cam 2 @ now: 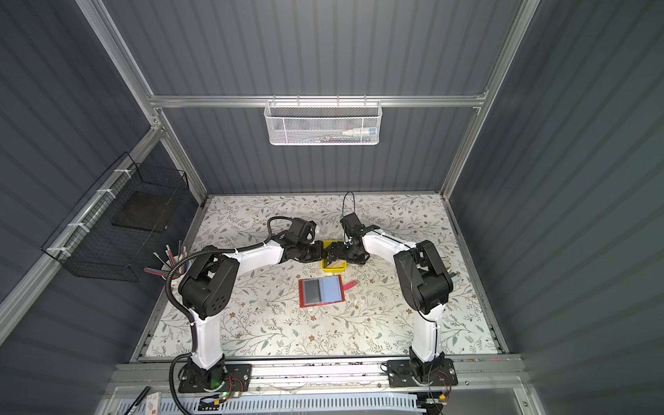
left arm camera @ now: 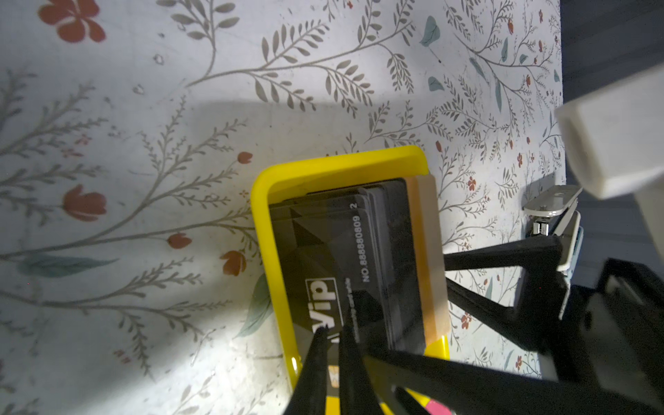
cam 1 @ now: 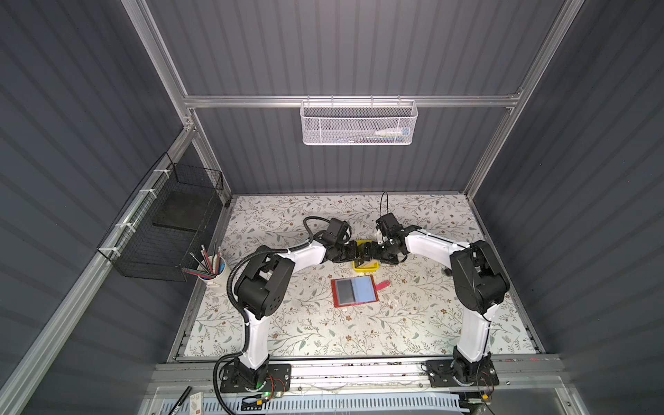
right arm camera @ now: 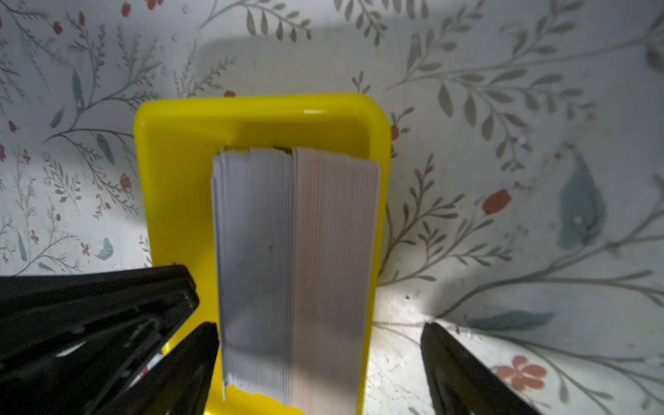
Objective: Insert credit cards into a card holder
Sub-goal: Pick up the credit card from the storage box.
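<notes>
Several credit cards (right arm camera: pixel 298 258) stand on edge as a stack in a small yellow tray (right arm camera: pixel 172 179). In the left wrist view the front card (left arm camera: pixel 323 287) is black with white "Vip" lettering. My left gripper (left arm camera: pixel 332 332) is shut, with its tips against that front card's face and no card visible between them. My right gripper (right arm camera: pixel 319 345) is open and straddles the stack, one finger inside the tray and the other outside it. In both top views the two grippers (cam 1: pixel 360 253) (cam 1: pixel 370 250) meet over the tray. The red card holder (cam 1: pixel 354 291) lies open nearer the front, with a dark rectangle in its left sleeve.
A cup of pencils (cam 1: pixel 213 267) stands at the table's left edge below a black wire basket (cam 1: pixel 165 230). A white mesh basket (cam 1: pixel 359 124) hangs on the back wall. The holder's red strap (cam 1: pixel 383 285) sticks out to its right.
</notes>
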You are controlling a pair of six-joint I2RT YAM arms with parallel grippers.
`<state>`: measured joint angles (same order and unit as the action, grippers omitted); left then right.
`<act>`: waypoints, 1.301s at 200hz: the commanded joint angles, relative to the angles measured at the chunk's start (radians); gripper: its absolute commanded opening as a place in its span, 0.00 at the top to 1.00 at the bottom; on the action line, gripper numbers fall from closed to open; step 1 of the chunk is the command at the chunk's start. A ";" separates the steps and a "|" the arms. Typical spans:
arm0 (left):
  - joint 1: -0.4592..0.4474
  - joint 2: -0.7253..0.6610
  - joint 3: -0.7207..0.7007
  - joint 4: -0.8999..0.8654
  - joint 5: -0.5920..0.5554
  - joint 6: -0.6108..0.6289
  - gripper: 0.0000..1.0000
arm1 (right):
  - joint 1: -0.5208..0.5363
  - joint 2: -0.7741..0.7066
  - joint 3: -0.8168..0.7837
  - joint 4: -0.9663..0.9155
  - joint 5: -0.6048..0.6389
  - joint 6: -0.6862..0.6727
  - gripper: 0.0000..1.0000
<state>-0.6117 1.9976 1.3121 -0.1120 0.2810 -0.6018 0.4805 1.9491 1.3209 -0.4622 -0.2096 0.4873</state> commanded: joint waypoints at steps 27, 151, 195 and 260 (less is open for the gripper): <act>0.007 0.027 0.012 -0.003 0.012 0.009 0.89 | 0.004 -0.007 0.015 -0.037 0.044 -0.012 0.11; 0.007 0.067 0.020 0.008 0.038 0.010 0.85 | -0.016 -0.053 0.063 -0.099 0.104 -0.058 0.11; 0.007 0.080 0.026 0.021 0.041 -0.003 0.85 | -0.016 -0.084 0.057 -0.101 0.089 -0.054 0.12; 0.007 0.075 0.015 0.034 0.041 -0.013 0.86 | -0.012 -0.168 -0.005 -0.037 -0.056 0.049 0.31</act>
<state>-0.6117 2.0403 1.3285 -0.0559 0.3225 -0.6098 0.4698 1.7985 1.3422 -0.5255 -0.1871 0.4789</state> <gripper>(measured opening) 0.142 0.732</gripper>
